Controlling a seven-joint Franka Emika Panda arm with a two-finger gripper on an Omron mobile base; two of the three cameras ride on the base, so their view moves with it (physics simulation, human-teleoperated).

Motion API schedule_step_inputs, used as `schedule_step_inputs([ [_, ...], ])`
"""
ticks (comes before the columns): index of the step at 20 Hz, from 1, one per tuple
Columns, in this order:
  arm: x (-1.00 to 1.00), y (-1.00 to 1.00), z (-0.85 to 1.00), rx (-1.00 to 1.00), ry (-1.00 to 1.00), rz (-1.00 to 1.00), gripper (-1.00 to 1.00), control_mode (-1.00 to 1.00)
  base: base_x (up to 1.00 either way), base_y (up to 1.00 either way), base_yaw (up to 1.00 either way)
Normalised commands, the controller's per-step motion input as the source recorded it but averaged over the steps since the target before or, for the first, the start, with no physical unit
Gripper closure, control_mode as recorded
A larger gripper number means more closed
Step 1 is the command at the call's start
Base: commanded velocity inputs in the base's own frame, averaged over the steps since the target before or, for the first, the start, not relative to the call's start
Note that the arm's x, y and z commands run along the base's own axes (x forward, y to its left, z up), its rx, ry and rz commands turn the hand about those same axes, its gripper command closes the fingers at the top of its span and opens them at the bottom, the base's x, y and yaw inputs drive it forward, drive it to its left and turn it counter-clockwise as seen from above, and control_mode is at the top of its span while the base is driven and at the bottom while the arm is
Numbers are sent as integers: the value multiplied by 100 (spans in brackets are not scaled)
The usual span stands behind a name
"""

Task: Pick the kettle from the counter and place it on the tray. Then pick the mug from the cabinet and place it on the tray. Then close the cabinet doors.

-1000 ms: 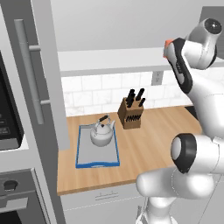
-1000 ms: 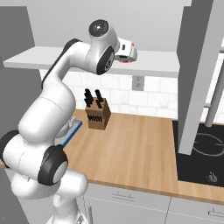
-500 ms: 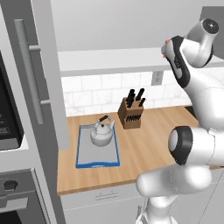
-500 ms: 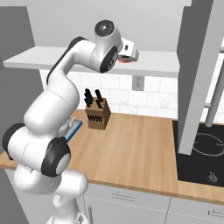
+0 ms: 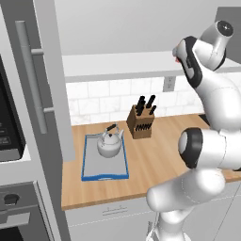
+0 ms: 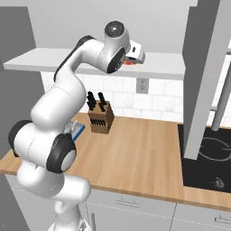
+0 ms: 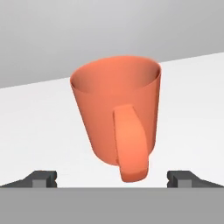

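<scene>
A: Two dark fingertips [image 7: 43, 178] of the hand [image 7: 114, 179] stand far apart, so it is released and it grasps nothing. The mug [image 7: 117, 129] is between them and a little ahead; I cannot tell if a tip touches it.

B: Where does the mug stand?

A: On the pale shelf [image 7: 39, 127] inside the cabinet [image 6: 90, 61], near its front edge. On both sides of it the shelf is bare, so there is open room left and right.

B: And which way does it point?

A: Its handle faces straight toward the hand. Its long axis goes from the base to the rim, and in the hand view the open rim is at the top, a little tilted.

B: What is further out?

A: Below, the kettle [image 5: 109, 142] sits upright on the tray [image 5: 104, 173], toward its far end, spout to the right. The tray lies on the wooden surface [image 5: 155, 157], close to its left edge. A knife block [image 5: 141, 123] stands just beside the tray, apart from it.
</scene>
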Motion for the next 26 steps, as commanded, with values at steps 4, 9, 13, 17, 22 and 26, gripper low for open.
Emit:
schedule_step_inputs([
  [4,26,-3,-3,4,1,0,-100,-100,0,0,0],
  [9,27,-10,-2,6,2,0,-100,-100,0,0,0],
  [13,11,-11,0,5,0,0,100,-100,0,0,0],
  [17,0,0,-4,1,0,0,100,-100,0,0,0],
  [22,0,0,-12,3,-3,0,100,-100,0,0,0],
  [26,0,0,-16,0,-10,0,100,-100,0,0,0],
])
